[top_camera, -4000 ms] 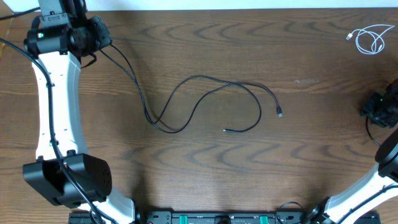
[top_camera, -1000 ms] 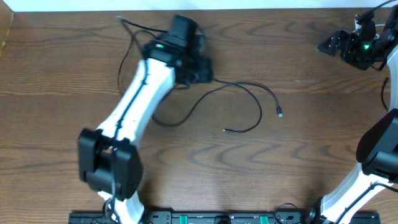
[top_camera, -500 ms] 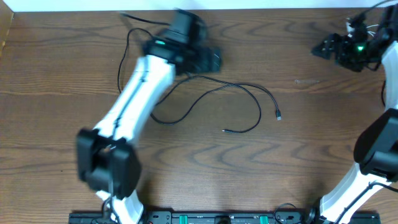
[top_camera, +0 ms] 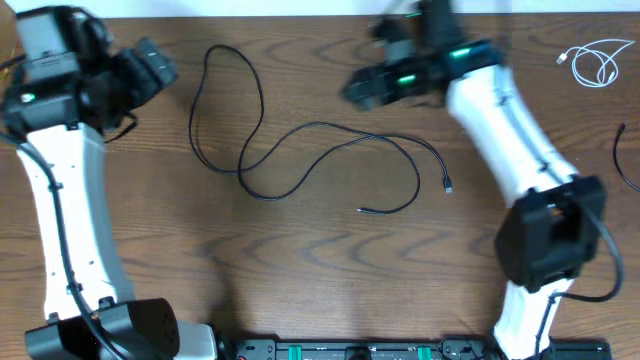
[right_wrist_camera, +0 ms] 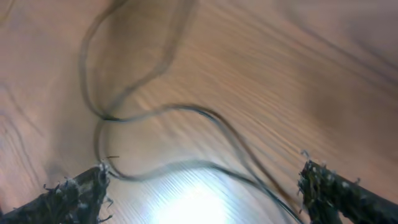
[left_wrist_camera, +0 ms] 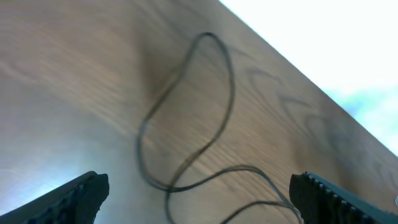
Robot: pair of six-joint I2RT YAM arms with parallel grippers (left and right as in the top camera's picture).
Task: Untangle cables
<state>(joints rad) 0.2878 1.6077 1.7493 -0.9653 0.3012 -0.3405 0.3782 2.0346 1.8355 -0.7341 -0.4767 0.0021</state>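
Observation:
A long black cable [top_camera: 300, 135] lies loose on the wooden table, with a tall loop at its upper left and both plug ends near the middle. My left gripper [top_camera: 163, 66] hovers open and empty at the far left, left of that loop. In the left wrist view the loop [left_wrist_camera: 214, 93] lies ahead of the gripper [left_wrist_camera: 199, 200], beyond the spread fingers. My right gripper [top_camera: 352, 90] is open and empty above the table's top middle. Its blurred wrist view shows cable curves [right_wrist_camera: 186, 112] under the gripper [right_wrist_camera: 205, 198]. A coiled white cable [top_camera: 598, 62] rests at the top right.
The table's [top_camera: 320, 270] far edge runs along the top of the overhead view. A thin black cord [top_camera: 618, 150] curves in at the right edge. The left arm stands along the left side. The right arm stretches from the front right to the top middle.
My left arm swung from the top middle back to the far left with its jaws opening, leaving the cable's loop on the table. My right arm swept from the top right to the top middle.

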